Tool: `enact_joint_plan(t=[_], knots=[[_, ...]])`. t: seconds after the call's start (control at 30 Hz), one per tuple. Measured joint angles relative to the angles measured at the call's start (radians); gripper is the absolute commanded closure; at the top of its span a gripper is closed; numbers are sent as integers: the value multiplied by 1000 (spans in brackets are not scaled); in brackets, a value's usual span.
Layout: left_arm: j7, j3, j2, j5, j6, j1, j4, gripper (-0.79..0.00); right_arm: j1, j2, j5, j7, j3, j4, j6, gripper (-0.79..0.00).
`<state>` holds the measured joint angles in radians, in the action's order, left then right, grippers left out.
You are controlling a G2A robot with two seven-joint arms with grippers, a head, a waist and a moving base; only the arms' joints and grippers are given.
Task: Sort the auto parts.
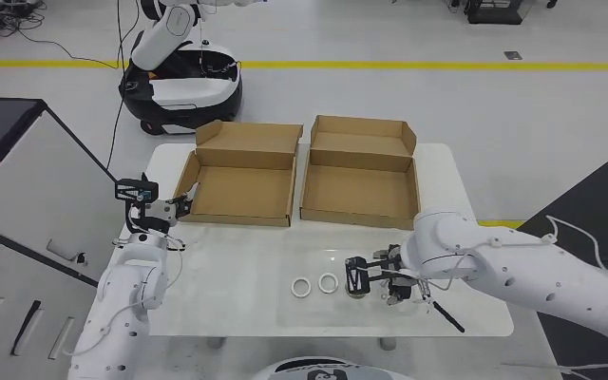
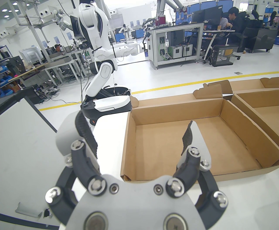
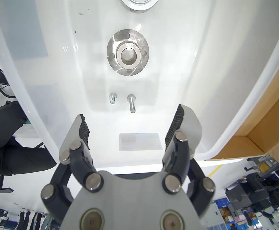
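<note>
hovering low over the front of the table (image 1: 237, 309), your right gripper (image 3: 130, 114) is spread wide with nothing in it. it points straight at the longer bolt (image 3: 131, 102), which lies just ahead of it with a shorter bolt (image 3: 112, 98) close beside. beyond the bolts a metal disc (image 3: 128, 55) lies flat with its raised hub up, and past that sits another round part (image 3: 138, 4). all the parts sit on the table and none is in a box yet.

the open jaws look set for a pick, most likely the longer bolt since it lines up with the gap (that is a guess). watch the closing: the bolts are round and near each other, so one may roll or nudge its neighbour.

your left gripper (image 2: 135, 118) is also open and empty, held beside the outer wall of the left box (image 2: 178, 109). it sits well apart from the parts, probably to keep out of the way. the right box (image 1: 359, 190) has nothing in it either.
</note>
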<state>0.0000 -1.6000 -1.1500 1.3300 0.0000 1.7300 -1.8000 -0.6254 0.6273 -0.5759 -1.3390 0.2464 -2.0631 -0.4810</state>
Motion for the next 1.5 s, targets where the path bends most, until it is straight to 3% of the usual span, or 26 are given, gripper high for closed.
enact_joint_plan(t=[0.07, 0.27, 0.8, 1.2, 1.5], knots=[[0, 0, 0, 0, 0, 0, 0, -785, 1, 4, 0, 1, -4, 8, -1, -511], [0, 0, 0, 0, 0, 0, 0, -785, 0, 17, 8, 5, -8, 37, -5, -391], [0, 0, 0, 0, 0, 0, 0, -785, -29, 49, -18, 9, -6, 89, -4, -342], [0, 0, 0, 0, 0, 0, 0, -785, -45, 68, -31, -2, 4, 108, 2, -252], [0, 0, 0, 0, 0, 0, 0, -785, -44, 67, -42, -15, 7, 107, 15, -249]])
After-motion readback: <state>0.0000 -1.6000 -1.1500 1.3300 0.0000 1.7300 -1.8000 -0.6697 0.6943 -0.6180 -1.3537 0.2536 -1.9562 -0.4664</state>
